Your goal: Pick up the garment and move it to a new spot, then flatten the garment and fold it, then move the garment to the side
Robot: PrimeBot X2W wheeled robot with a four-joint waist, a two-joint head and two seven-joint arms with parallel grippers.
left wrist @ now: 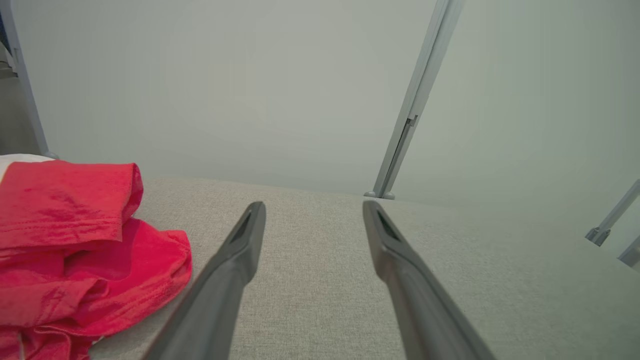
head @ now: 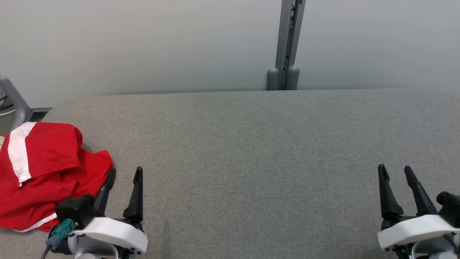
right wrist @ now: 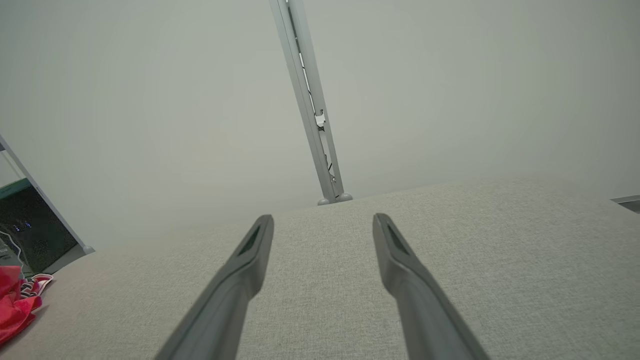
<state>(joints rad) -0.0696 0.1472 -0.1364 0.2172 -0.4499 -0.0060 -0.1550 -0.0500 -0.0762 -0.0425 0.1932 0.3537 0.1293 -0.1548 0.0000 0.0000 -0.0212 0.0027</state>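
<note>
The left gripper [head: 125,170] and right gripper [head: 394,167] held their fingers wide and empty, since the crumpled garment [head: 46,172] awaited pickup on the counter [head: 251,144].

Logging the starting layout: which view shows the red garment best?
The head view: most of the red garment lies crumpled on the grey surface, at the robot's left, white stripes showing. The left wrist view shows its nearer folds beside the open left gripper. The right wrist view catches a small red corner.

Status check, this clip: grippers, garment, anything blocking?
Left gripper open, empty, beside crumpled red garment with white stripes. Right gripper open, empty, over grey fabric surface. Garment crumpled, at surface's left end. Nothing blocking.
</note>
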